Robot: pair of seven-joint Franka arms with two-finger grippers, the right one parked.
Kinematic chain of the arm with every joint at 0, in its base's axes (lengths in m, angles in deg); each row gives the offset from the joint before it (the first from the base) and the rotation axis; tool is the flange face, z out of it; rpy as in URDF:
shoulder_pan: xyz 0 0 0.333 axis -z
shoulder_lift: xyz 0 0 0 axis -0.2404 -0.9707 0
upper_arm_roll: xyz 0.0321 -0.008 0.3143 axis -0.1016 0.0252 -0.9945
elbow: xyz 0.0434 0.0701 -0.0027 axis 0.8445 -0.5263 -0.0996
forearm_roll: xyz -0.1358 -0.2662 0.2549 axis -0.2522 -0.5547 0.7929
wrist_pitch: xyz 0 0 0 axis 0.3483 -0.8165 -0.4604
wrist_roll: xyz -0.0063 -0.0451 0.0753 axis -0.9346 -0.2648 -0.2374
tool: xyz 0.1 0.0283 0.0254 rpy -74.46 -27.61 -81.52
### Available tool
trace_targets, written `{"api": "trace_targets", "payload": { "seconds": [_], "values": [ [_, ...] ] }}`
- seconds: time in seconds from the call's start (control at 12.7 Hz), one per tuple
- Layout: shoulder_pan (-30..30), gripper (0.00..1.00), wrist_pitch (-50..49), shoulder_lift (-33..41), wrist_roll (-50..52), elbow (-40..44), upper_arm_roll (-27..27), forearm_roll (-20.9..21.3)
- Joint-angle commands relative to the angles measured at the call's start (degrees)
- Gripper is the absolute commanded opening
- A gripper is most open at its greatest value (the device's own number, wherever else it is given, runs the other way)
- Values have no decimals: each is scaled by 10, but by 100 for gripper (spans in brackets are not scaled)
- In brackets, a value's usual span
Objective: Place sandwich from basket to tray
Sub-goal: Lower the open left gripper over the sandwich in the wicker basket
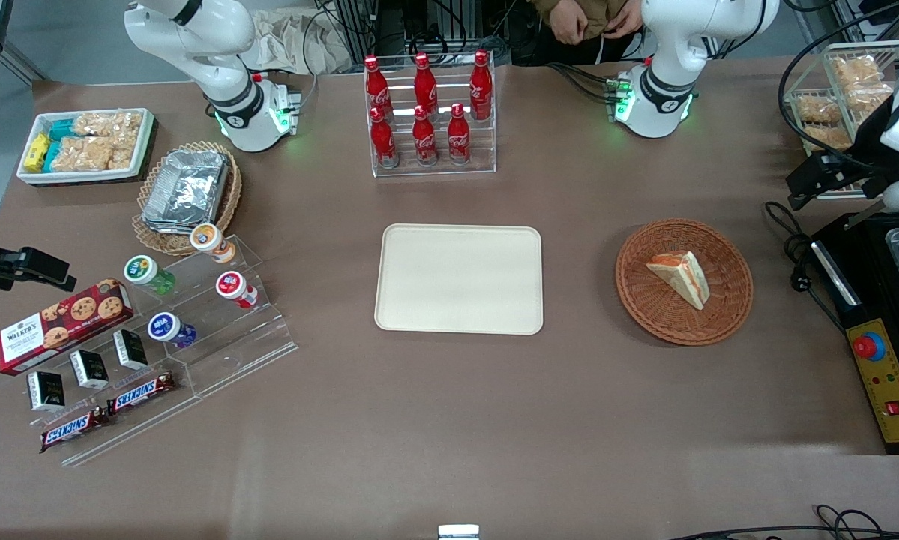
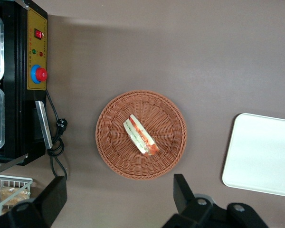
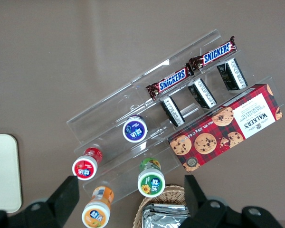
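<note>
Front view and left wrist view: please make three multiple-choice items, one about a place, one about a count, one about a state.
1. Where does the sandwich lie?
A. in the basket
B. on the tray
C. on the bare table

2. How many red bottles stand in the clear rack?
A. four
B. six
C. eight

3. How is the left arm's claw?
A. shut on the sandwich
B. open, above the table beside the basket
C. open, over the tray

Key: 1 A, the wedge rests on the wicker; 2 B, two rows of three; 3 B, its fingers stand wide apart, holding nothing.
</note>
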Motion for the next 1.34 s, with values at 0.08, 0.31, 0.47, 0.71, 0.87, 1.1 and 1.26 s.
{"api": "trace_targets", "payload": {
  "seconds": [0.08,0.31,0.47,0.71,0.87,1.1,1.26],
  "values": [
    [-5,100,-5,-17,25,27,4,8],
    [-4,100,-5,-29,104,19,6,5],
    [-3,100,2,-32,195,-12,8,-13],
    [-1,100,79,-16,289,-129,10,-8],
    [-1,100,164,-9,402,-221,9,-9],
    [-1,100,328,-5,421,-351,16,-5],
    [-1,100,390,-23,425,-397,16,-5]
  ]
}}
